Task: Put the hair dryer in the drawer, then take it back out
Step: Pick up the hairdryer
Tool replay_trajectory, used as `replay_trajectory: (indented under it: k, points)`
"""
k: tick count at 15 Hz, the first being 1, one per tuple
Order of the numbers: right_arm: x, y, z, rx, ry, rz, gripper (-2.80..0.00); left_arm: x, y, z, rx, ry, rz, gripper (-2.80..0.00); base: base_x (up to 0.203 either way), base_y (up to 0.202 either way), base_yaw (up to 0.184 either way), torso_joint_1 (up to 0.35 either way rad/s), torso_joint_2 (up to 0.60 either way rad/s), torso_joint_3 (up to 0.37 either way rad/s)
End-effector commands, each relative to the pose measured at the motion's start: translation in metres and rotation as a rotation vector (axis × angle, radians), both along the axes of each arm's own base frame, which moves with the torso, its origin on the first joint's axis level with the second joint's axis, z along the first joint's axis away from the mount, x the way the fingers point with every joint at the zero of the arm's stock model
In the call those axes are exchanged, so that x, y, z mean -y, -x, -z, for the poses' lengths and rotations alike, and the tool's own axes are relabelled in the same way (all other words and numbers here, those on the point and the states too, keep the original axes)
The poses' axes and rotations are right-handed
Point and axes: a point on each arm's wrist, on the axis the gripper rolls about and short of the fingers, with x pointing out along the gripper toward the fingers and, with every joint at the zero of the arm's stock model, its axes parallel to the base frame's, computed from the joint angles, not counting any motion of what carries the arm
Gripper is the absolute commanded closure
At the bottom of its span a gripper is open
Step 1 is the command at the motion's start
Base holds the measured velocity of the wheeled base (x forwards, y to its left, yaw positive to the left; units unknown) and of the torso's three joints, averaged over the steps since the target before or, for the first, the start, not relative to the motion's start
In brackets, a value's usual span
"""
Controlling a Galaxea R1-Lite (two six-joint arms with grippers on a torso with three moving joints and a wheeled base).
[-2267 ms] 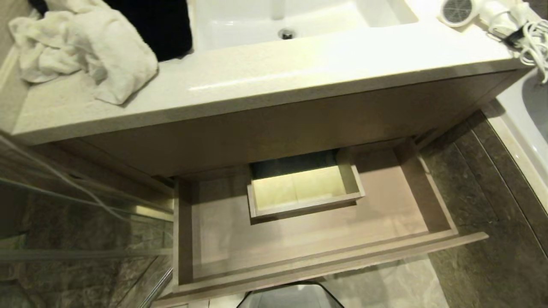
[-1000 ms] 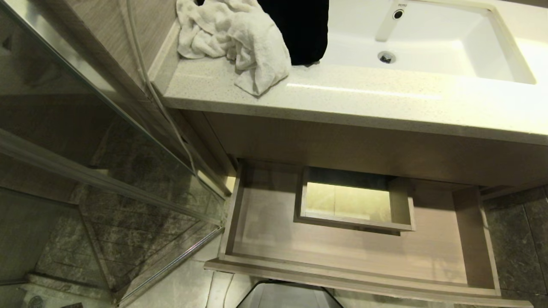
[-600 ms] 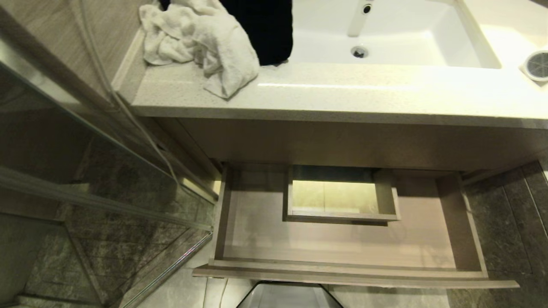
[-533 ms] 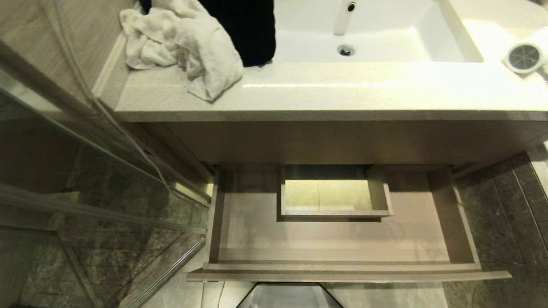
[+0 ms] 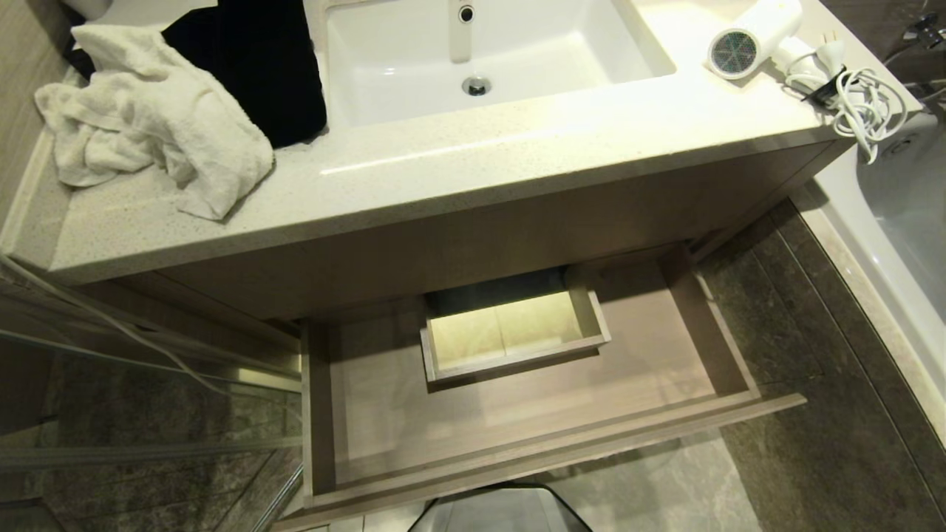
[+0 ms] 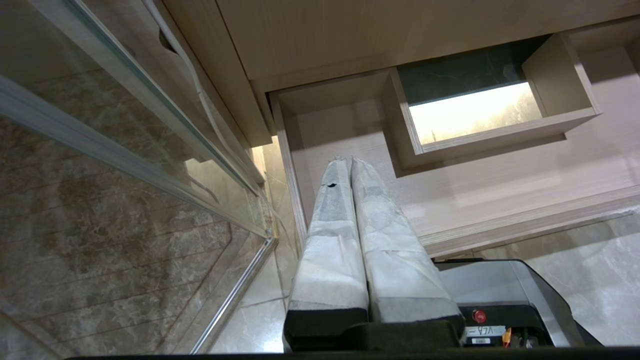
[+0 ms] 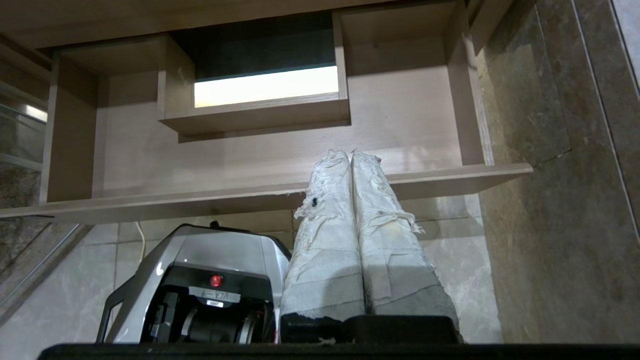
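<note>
The small white hair dryer (image 5: pixel 748 38) lies on the vanity countertop (image 5: pixel 473 170) at its far right corner, mesh grille facing me. Its bundled whitish cord (image 5: pixel 850 96) lies beside it. Below the counter the wide wood-grain drawer (image 5: pixel 547 447) stands pulled out, and nothing lies on its floor. A boxed cutout (image 5: pixel 510 332) sits at its middle back. Neither arm shows in the head view. My left gripper (image 6: pixel 348 160) is shut and hangs over the drawer's (image 6: pixel 500 200) left end. My right gripper (image 7: pixel 351 152) is shut, in front of the drawer's (image 7: pixel 240 165) front edge.
A crumpled white towel (image 5: pixel 155 125) and a black cloth (image 5: pixel 259 66) lie left of the sink basin (image 5: pixel 480 44). A glass shower panel (image 5: pixel 111 414) stands on the left and a bathtub (image 5: pixel 909 207) on the right. My base (image 5: pixel 502 513) is just before the drawer.
The whole head view has swung from side to side as the camera turned; the hair dryer is now fully in view at the right. Nothing on the vanity has moved.
</note>
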Motion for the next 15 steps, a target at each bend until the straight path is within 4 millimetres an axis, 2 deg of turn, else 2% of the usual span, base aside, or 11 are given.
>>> replay_trajectory:
  k: [1,4,15]
  points:
    - [0.0004,0.0029,0.001,0.038,-0.006,-0.001,0.0,0.0,0.0,0.0001,0.0,0.0,0.0,0.0,0.0,0.0,0.0,0.0,0.0,0.0]
    - [0.0004,0.0029,0.001,0.038,-0.006,-0.001,0.0,0.0,0.0,0.0001,0.0,0.0,0.0,0.0,0.0,0.0,0.0,0.0,0.0,0.0]
    - [0.0004,0.0029,0.001,0.038,-0.007,0.001,0.0,0.0,-0.0001,0.0006,-0.002,0.0,0.0,0.0,0.0,0.0,0.0,0.159,-0.31,-0.149]
